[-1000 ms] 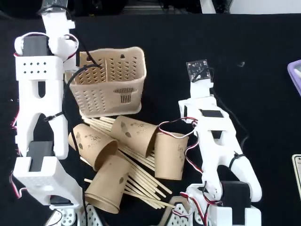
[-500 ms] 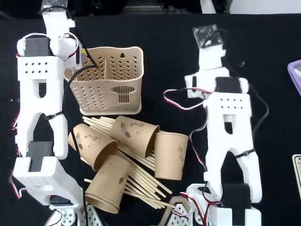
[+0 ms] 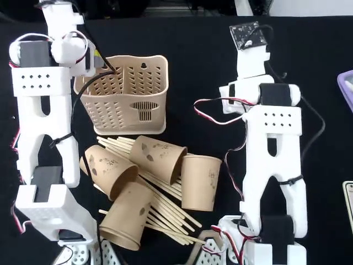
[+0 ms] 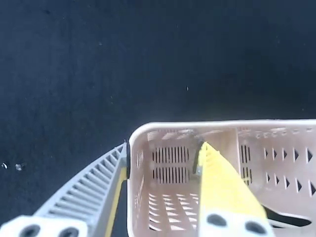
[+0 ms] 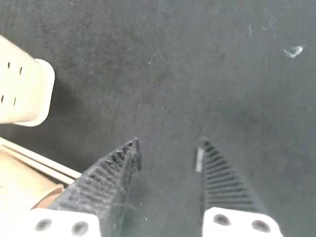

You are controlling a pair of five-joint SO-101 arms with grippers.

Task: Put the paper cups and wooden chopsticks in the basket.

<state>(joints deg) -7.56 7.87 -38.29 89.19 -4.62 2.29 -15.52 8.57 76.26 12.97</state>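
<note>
While cups (image 3: 156, 157) overlie chopsticks (image 3: 172, 216), the basket (image 3: 122, 112) stands near; purple object (image 3: 347, 88) apart.

— What colours am I getting on your feed?

— I see a plain black table (image 3: 193, 49). The basket (image 3: 124, 96) is beige, its walls patterned with rows of small triangular holes and patches of dark slits.

— And the paper cups (image 3: 198, 182)?

— Kraft brown, each with a small dark printed motif. The wooden chopsticks (image 3: 165, 212) are pale cream.

— My arms (image 3: 41, 110)?

— White shells with black motors (image 3: 278, 94). I see the left gripper (image 4: 163, 146) grey and ribbed on one side, yellow on the other. The right gripper (image 5: 168, 148) is black and ribbed. A purple thing (image 3: 347, 88) is there too.
</note>
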